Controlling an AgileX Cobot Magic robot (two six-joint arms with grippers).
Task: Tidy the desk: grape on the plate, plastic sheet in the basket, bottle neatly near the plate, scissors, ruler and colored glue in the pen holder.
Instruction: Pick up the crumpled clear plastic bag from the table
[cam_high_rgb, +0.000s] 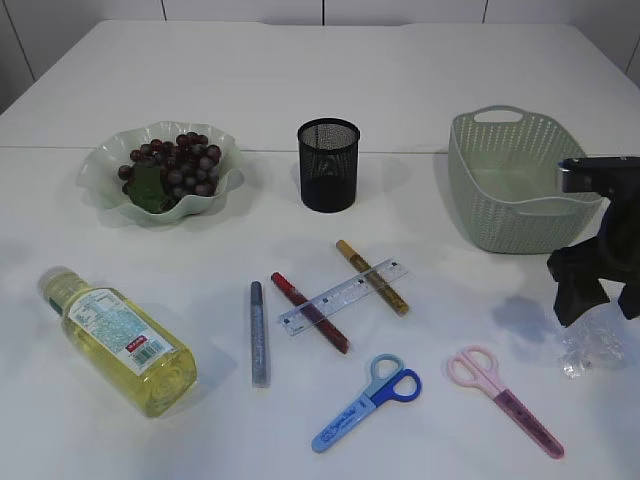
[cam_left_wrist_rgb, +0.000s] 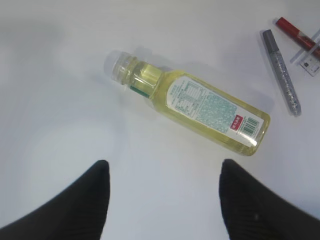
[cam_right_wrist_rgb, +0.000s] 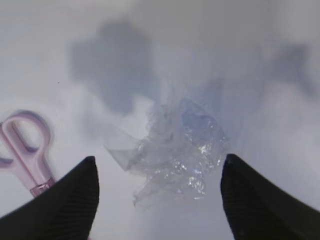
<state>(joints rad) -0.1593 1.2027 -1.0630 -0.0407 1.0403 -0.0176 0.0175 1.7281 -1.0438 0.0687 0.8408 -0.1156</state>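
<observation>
- Your right gripper hangs with its fingers spread wide, nothing between them, over the crumpled plastic sheet; that wide stance is probably there to straddle the whole wad.
- Your left gripper is also spread and empty, with the bottle lying on its side toward 12 o'clock from the fingers.
- You'll find the sheet thin, clear and shiny, bunched into loose folds, so it will likely crush and cling rather than hold its shape.
- From the sheet, the woven green basket sits toward 11 o'clock on the table, and the pink scissors lie close by at 9 o'clock.
- Grapes already rest on the wavy-edged plate.
- Your black mesh pen holder stands upright at the centre; at its 6 o'clock lie the clear ruler across the red glue and gold glue, the silver glue, and the blue scissors.
</observation>
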